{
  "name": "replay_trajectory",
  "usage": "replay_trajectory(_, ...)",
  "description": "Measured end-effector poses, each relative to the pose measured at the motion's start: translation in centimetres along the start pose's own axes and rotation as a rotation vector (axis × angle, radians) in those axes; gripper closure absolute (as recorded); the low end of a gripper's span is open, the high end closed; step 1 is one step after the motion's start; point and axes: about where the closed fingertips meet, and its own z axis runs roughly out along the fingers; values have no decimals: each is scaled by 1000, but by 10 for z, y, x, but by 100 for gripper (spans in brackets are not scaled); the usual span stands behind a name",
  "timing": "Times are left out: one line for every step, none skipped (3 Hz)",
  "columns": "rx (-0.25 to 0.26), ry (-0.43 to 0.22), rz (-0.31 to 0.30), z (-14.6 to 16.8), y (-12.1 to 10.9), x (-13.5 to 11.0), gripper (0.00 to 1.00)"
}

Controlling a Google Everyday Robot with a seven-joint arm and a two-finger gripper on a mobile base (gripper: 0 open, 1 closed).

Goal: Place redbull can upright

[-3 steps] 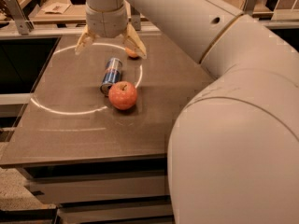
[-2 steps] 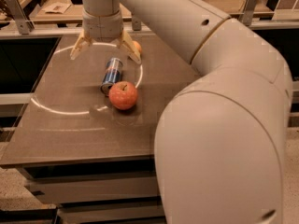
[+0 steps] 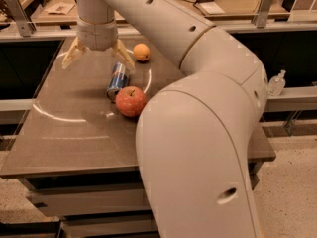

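Gripper (image 3: pixel 97 64) hangs wide open and empty, just up-left of the redbull can (image 3: pixel 117 81), which is lying flat. I'd grab it mid-body, minding the apple (image 3: pixel 131 101) crowding its near end.

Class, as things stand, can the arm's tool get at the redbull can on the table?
Probably yes. The tool hangs open just behind the redbull can, which lies on its side with nothing over it. Only the apple, right by its near end, might crowd a finger.

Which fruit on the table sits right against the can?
The red apple, touching the near end of the can. The orange fruit sits apart, beside the open gripper at the can's far end.
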Motion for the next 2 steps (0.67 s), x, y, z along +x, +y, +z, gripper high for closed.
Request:
replay_trajectory(-3, -16, -17, 16, -5, 12, 0)
replay_trajectory(7, -25, -6, 28, 2, 29, 0)
